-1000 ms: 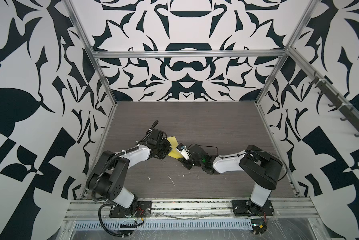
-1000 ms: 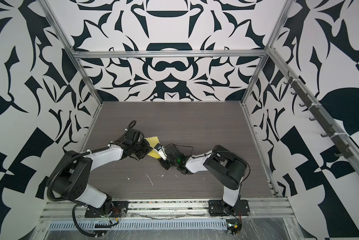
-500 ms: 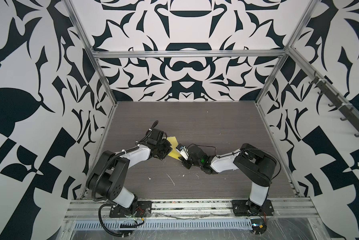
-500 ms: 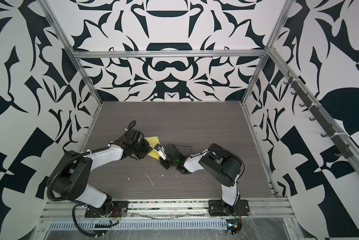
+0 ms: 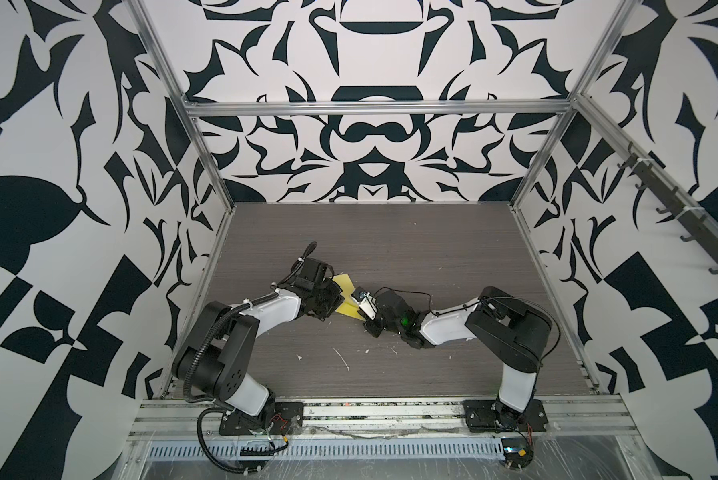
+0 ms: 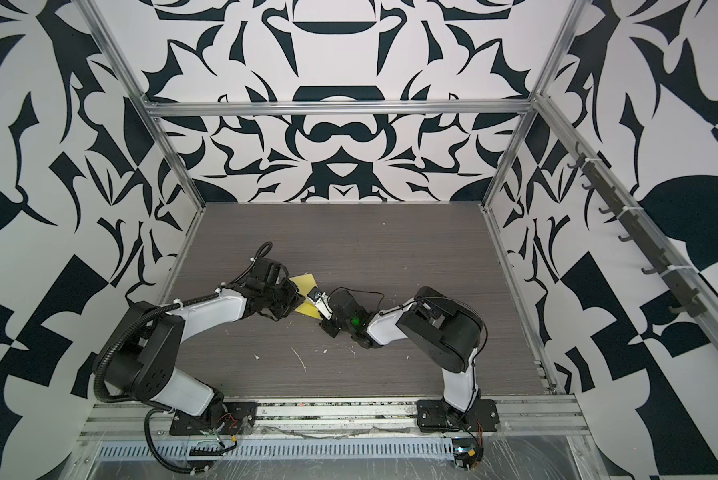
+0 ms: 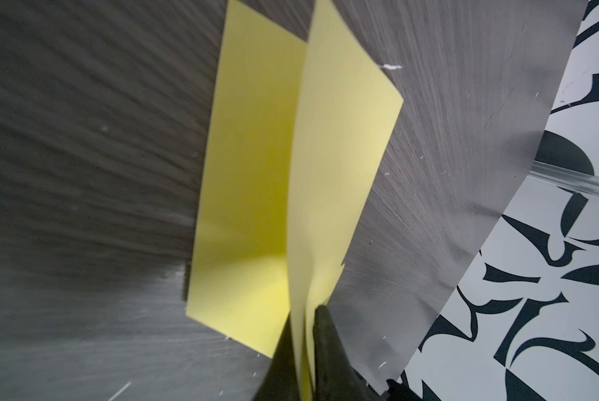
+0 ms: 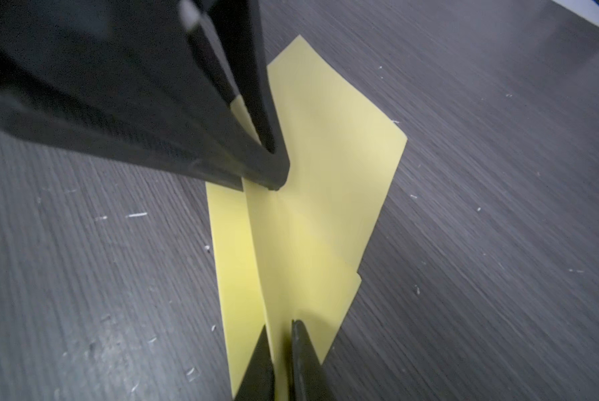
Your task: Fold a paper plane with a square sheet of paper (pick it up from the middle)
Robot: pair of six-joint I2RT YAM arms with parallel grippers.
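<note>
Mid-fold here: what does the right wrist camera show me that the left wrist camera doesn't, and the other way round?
Only the right wrist view: the right gripper closed around the raised centre fold, opposite the left gripper. Only the left wrist view: the black-and-white patterned wall. Both: the left gripper pinching the folded yellow paper, its flaps spread over the dark table with white flecks.
</note>
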